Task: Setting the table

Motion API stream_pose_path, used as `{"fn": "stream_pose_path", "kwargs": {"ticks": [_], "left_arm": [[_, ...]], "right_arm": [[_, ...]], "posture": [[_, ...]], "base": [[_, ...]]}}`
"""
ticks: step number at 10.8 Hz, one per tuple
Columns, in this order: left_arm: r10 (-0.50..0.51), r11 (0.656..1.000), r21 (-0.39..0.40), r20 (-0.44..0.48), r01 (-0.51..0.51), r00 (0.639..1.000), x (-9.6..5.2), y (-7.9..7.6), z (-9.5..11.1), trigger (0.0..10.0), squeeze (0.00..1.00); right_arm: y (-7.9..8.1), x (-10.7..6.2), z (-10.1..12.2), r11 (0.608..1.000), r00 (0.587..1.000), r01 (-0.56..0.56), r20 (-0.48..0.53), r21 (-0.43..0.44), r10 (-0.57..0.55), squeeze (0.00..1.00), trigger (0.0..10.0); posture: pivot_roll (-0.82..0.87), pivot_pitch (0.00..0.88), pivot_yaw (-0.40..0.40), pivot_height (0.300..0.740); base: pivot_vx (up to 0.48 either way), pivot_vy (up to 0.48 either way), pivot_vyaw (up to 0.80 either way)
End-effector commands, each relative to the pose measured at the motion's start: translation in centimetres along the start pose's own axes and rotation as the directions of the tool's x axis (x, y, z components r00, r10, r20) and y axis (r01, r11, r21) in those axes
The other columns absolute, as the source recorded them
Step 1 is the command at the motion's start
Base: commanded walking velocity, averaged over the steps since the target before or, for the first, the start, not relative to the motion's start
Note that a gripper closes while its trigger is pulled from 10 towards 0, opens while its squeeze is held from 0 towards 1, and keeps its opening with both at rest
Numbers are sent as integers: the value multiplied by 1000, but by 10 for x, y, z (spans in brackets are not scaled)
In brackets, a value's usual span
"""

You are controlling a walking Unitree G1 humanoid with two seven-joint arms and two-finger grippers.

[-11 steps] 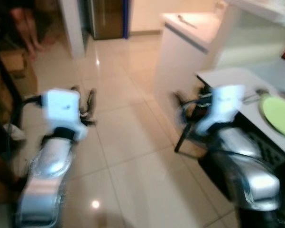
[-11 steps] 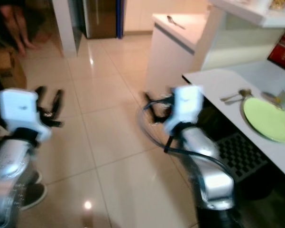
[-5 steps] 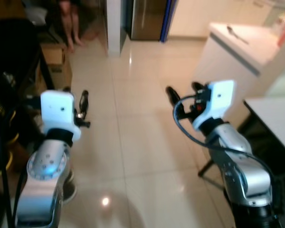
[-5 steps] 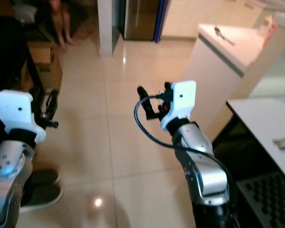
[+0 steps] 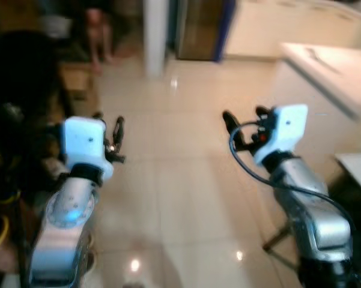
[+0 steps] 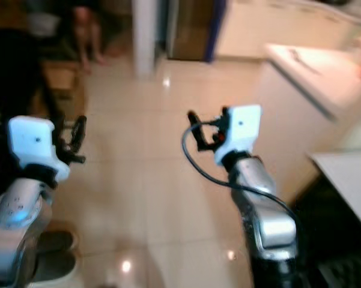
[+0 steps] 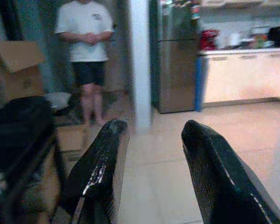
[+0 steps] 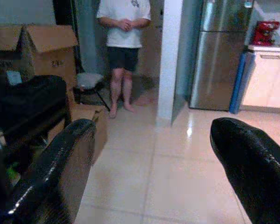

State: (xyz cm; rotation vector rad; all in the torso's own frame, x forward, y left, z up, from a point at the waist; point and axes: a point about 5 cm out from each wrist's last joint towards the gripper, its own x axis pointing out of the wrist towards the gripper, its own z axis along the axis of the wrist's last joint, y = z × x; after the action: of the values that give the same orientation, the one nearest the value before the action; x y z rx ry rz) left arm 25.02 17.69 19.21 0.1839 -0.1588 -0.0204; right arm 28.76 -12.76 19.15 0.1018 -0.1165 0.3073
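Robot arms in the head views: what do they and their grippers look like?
Both arms are silver metal, each ending in a white boxy wrist housing. The left gripper and right gripper each have two long glossy black fingers. A black cable loops along the right arm.

No readable text anywhere. The cardboard box carries a dark printed mark on its front face, too blurred to make out. The person's white T-shirt shows a small dark emblem on the chest, illegible. The red thing on the counter beside the fridge and the items along the fridge's top edge are a blur of colour, no letters.
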Motion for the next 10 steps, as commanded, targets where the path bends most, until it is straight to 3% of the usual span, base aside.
{"fn": "stream_pose_path", "kwargs": {"ticks": [1, 4, 9, 10], "left_arm": [[-25, 1000, -13, 15, 25, 1000, 2, -8, 2, 10000, 0], [-6, 1000, -18, 8, 6, 1000, 0, -5, -2, 10000, 0], [7, 1000, -12, 6, -7, 1000, -1, -4, -2, 10000, 0], [9, 1000, -11, 5, -9, 1000, -1, -4, -3, 10000, 0]], "right_arm": [[-21, -3, 2, 996, 996, 89, 2, -30, -89, 0, 10000], [-34, -6, -2, 990, 992, 128, -10, -60, -129, 0, 10000], [-37, -9, -9, 986, 986, 161, -34, -44, -162, 0, 10000], [-36, -9, -9, 987, 987, 155, -37, -45, -157, 0, 10000]], "posture": [[43, 23, -84, 740], [37, 28, -90, 740], [34, 34, -88, 740], [34, 34, -88, 740]], "base": [[480, 0, 0], [480, 0, 0], [480, 0, 0], [480, 0, -581]]}}
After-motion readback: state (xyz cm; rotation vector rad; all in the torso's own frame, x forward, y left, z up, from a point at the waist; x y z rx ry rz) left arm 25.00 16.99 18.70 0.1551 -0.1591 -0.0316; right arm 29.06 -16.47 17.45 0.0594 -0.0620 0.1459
